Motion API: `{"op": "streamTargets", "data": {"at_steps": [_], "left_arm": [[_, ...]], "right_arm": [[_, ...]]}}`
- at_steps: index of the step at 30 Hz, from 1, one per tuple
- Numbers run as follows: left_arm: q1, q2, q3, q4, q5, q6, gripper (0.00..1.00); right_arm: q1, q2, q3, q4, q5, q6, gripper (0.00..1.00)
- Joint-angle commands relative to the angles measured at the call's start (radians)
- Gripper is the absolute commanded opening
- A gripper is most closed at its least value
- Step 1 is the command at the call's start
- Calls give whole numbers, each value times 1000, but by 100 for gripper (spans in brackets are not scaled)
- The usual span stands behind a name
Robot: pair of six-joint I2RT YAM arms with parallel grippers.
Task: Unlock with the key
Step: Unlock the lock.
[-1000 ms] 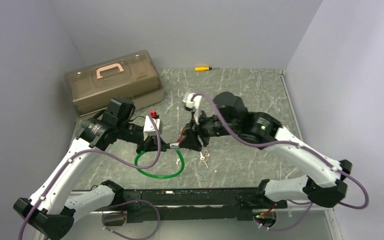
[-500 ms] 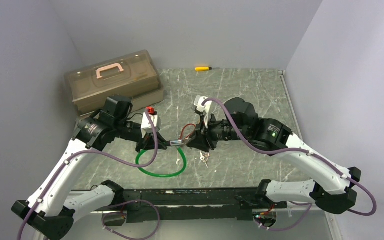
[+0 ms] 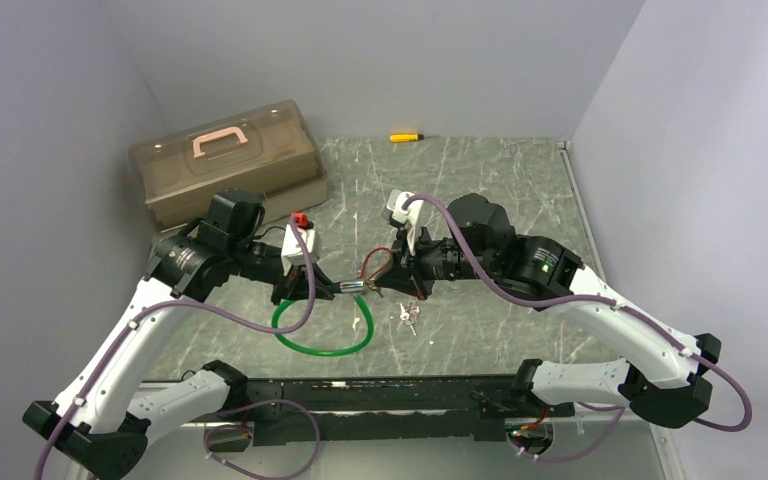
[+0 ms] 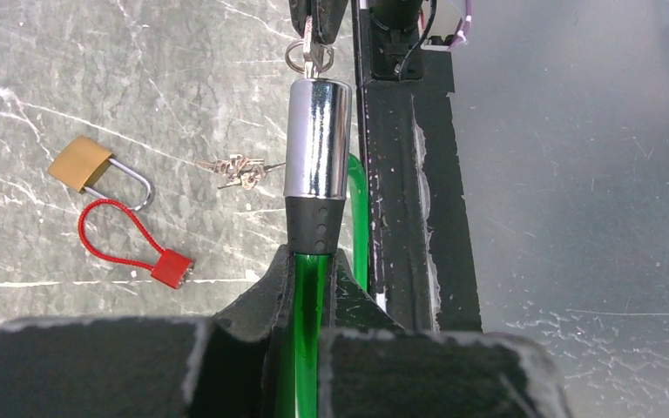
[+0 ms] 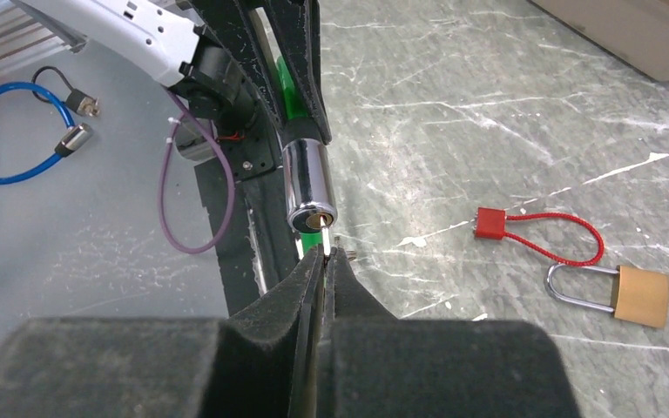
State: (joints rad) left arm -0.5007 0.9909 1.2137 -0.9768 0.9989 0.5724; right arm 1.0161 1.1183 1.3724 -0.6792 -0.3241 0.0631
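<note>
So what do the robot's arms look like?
The left arm and right arm are white tubes with chunky black joints. A purple cable loops along each. The left gripper and right gripper have black, wedge-shaped fingers. A small green light glows on the right arm.

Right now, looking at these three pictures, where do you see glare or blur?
Left wrist view: the cable lock carries bright streaks of glare on its chrome barrel, and the left gripper, close to the lens, is out of focus. Right wrist view: the right gripper is blurred likewise, while the brass padlock is sharp. Top view: even light, only faint shadows on the table.
</note>
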Motion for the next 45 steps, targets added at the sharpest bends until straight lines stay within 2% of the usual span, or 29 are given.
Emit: {"op": "streamTargets", "data": {"at_steps": [1, 9, 13, 24, 30, 34, 37, 41, 45], "left_arm": [[1, -13, 59, 60, 66, -41, 0], [1, -12, 84, 99, 45, -81, 0], [1, -6, 119, 100, -21, -40, 0], [-13, 21, 257, 91, -124, 110, 0], [-73, 36, 340, 83, -238, 200, 0], [-125, 20, 329, 111, -336, 245, 0], [-130, 12, 331, 117, -344, 237, 0], [-129, 9, 341, 94, -329, 226, 0], [-130, 8, 342, 76, -315, 225, 0]], "right_arm": [[-1, 6, -6, 76, -39, 13, 0], [-1, 42, -50, 137, -88, 48, 0], [-13, 45, -90, 193, -77, 110, 0], [-219, 33, -154, 412, -338, 357, 0], [-234, 71, -61, 383, -387, 391, 0], [-237, 91, -17, 336, -387, 411, 0], [-237, 76, -15, 312, -389, 389, 1], [-236, 23, -14, 242, -341, 279, 32], [-236, -18, 2, 230, -315, 227, 45]]}}
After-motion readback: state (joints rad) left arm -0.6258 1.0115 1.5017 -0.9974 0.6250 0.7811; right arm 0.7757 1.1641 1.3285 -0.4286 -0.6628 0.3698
